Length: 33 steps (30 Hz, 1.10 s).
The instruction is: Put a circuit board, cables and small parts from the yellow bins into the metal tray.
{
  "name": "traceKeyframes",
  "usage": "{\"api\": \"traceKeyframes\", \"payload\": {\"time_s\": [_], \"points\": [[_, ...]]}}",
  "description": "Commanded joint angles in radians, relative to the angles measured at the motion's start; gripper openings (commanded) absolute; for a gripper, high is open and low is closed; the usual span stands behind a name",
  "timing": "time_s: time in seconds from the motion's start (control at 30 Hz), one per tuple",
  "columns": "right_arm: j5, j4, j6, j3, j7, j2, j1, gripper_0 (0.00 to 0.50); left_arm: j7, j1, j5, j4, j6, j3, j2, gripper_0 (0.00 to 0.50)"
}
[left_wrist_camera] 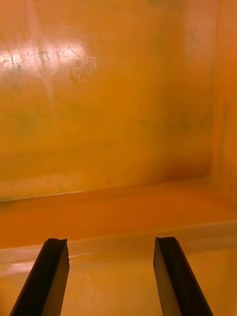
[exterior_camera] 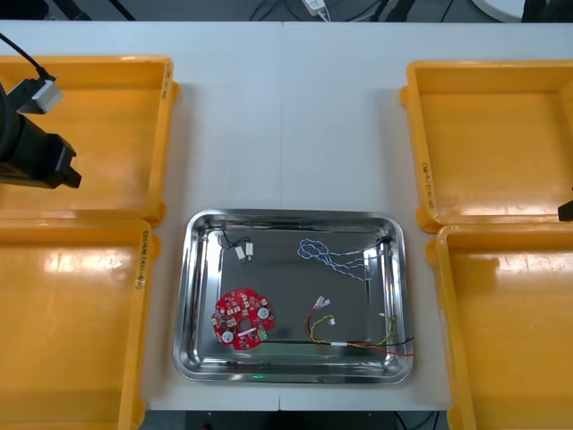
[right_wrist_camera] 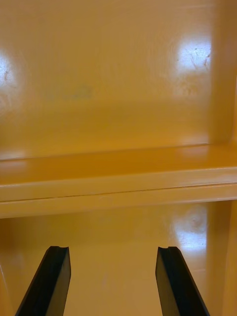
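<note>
The metal tray sits at the table's middle front. Inside it lie a round red circuit board, a twisted blue and white cable, a red and yellow cable, a black cable with a white plug and a small white-tipped part. My left arm hangs over the far left yellow bin; its gripper is open above the bare orange floor. My right gripper is open too, with nothing between its fingers, over the wall shared by the two right bins.
Four yellow bins flank the tray: near left, far right and near right all look bare inside. Open table lies between the far bins, beyond the tray.
</note>
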Motion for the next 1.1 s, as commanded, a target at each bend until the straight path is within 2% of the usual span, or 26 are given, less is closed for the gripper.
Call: {"api": "traceKeyframes", "payload": {"time_s": [0.03,0.33,0.5,0.87,1.1], "points": [[0.008,-0.028,0.006,-0.037,0.04,-0.045,0.008,0.5,-0.072,0.075,0.016,-0.009,0.023,0.099,0.065,0.5],[0.008,-0.028,0.006,-0.037,0.04,-0.045,0.008,0.5,-0.196,0.196,0.014,-0.024,0.042,0.214,0.068,0.5],[0.008,-0.028,0.006,-0.037,0.04,-0.045,0.008,0.5,-0.214,0.239,0.004,-0.033,0.039,0.253,0.063,0.5],[0.008,-0.028,0.006,-0.037,0.04,-0.045,0.008,0.5,-0.244,0.314,-0.067,-0.069,0.002,0.346,-0.02,0.5],[0.008,-0.028,0.006,-0.037,0.04,-0.045,0.008,0.5,-0.262,0.324,-0.098,-0.076,0.0,0.374,-0.066,0.5]]}}
